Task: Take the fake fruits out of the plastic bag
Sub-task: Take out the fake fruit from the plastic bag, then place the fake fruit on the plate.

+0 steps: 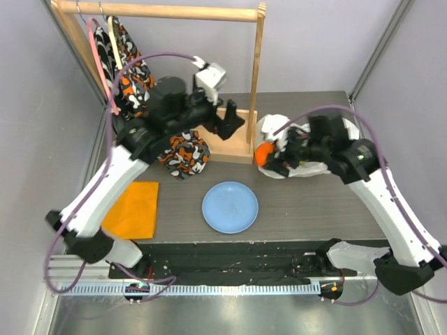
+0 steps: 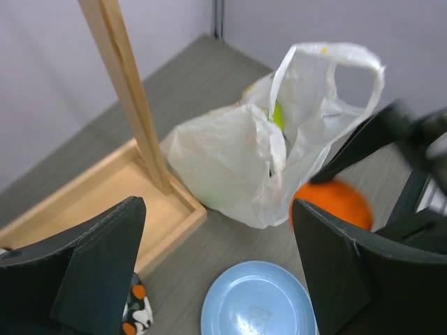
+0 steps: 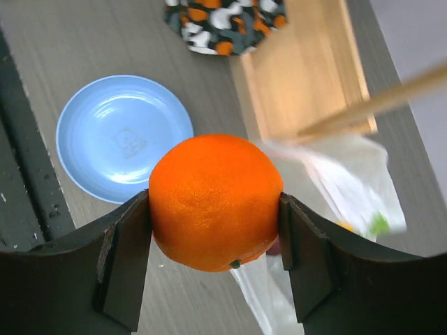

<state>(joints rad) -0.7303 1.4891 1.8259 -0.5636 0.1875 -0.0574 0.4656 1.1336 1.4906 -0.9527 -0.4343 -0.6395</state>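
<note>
My right gripper (image 3: pixel 215 209) is shut on the orange (image 3: pixel 215 201) and holds it above the table just left of the white plastic bag (image 1: pixel 297 143). The orange also shows in the top view (image 1: pixel 263 155) and in the left wrist view (image 2: pixel 334 202). The bag (image 2: pixel 241 157) lies crumpled at the back right, with green and yellow shapes showing through it. My left gripper (image 1: pixel 234 122) is open and empty, up near the wooden rack's base. The other fruits are hidden inside the bag.
A light-blue plate (image 1: pixel 230 206) lies at the table's centre front. A wooden rack (image 1: pixel 230 139) with a tray base stands at the back. A patterned cloth (image 1: pixel 184 155) lies left of it, and a folded orange cloth (image 1: pixel 133 208) at the front left.
</note>
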